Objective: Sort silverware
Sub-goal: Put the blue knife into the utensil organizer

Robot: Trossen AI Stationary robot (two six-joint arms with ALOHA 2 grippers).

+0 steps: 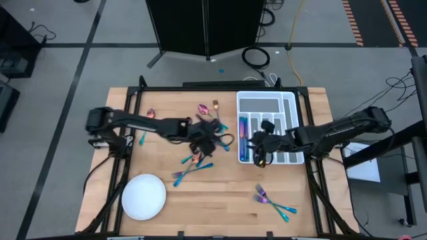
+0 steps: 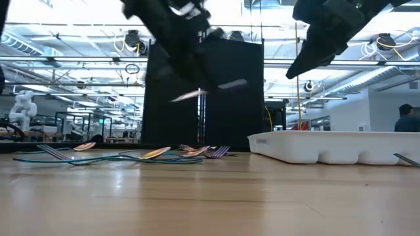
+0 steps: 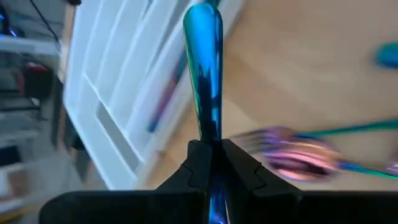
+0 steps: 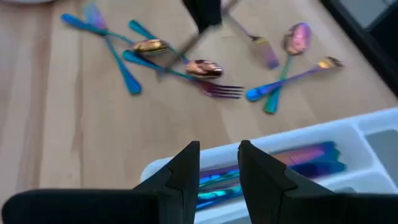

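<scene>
My left gripper is shut on a slim blue-teal piece of silverware and holds it above the middle of the table, left of the white divided tray. Which kind of piece it is does not show. Loose silverware lies flat on the wood below it, at the far side and near the front right. Some pieces lie in the tray's left slot. My right gripper hovers open over the tray's near left corner, with nothing between its fingers. My left gripper pinches the blue-teal piece between its two fingertips at a narrow stretch. The long rounded end sticks out ahead of the fingers. The fingers slant down from the table's left side. In the low view the piece hangs clear above the table.
A round white plate sits at the near left. A spoon and another piece lie at the far left. The tray's wall stands up from the table at the right. Bare wood shows along the front middle.
</scene>
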